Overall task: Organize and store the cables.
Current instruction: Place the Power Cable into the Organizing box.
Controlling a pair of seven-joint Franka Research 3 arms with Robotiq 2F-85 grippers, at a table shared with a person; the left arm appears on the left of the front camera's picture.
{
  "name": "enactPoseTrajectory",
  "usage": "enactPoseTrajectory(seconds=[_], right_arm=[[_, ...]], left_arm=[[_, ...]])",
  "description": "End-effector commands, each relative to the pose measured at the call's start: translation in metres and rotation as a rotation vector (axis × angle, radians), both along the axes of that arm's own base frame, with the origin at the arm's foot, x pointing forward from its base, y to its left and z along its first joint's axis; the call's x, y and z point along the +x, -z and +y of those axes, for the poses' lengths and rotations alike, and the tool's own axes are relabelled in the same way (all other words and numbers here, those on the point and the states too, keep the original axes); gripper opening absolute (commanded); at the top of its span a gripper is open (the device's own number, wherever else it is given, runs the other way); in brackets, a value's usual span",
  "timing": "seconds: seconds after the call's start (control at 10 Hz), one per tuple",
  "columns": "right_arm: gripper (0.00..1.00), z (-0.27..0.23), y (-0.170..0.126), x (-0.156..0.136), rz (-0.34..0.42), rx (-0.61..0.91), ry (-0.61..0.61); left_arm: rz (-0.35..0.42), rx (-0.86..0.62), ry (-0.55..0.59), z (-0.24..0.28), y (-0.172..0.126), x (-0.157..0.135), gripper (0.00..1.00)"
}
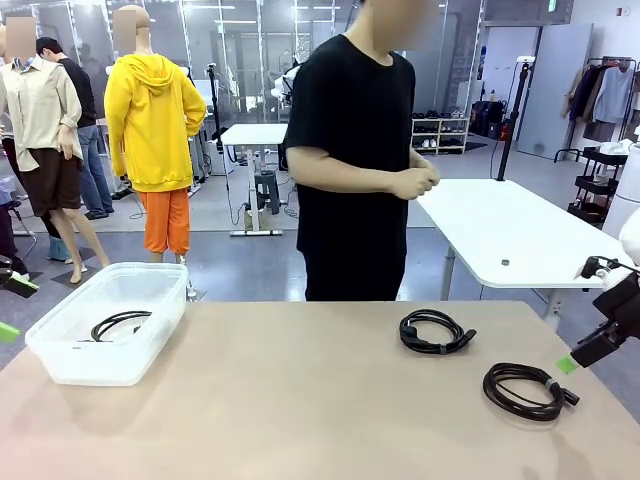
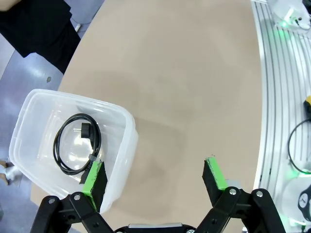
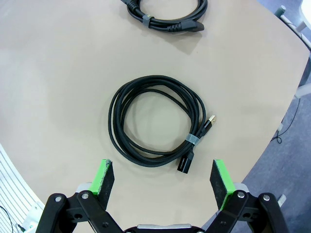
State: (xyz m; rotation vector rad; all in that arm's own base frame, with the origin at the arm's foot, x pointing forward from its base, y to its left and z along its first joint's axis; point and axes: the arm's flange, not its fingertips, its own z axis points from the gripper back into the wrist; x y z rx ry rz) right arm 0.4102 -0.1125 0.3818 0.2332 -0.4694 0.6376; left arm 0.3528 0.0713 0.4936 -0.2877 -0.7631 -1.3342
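Open left hand (image 2: pixel 153 167) hovers by the clear bin (image 1: pixel 88 364) holding one coiled cable (image 1: pixel 118 324) at the desk's (image 1: pixel 300 400) left; open right hand (image 3: pixel 161 167) hangs above the near cable (image 3: pixel 155 119), another cable (image 1: pixel 435 331) just beyond.

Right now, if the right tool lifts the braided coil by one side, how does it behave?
Probably floppy: the braided coil has loose loops, so it should sag. The single tie near the plugs likely stops it unwinding. Lying flat, it would likely slide on the table, not roll.
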Motion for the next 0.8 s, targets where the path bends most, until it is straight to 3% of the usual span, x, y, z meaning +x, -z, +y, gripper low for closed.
enactPoseTrajectory(seconds=[0.0, 0.5, 0.7], right_arm=[[1.0, 0.001, 0.0, 0.001, 0.007, 0.014, 0.023], [1.0, 0.0, 0.0, 0.0, 0.0, 0.0, 0.0], [1.0, 0.012, -0.027, 0.005, 0.008, -0.015, 0.028]], left_arm=[[0.005, 0.009, -0.002, 0.001, -0.002, 0.003, 1.0], [0.005, 0.009, -0.002, 0.001, -0.002, 0.003, 1.0], [0.005, 0.009, -0.002, 0.001, -0.002, 0.003, 1.0]])
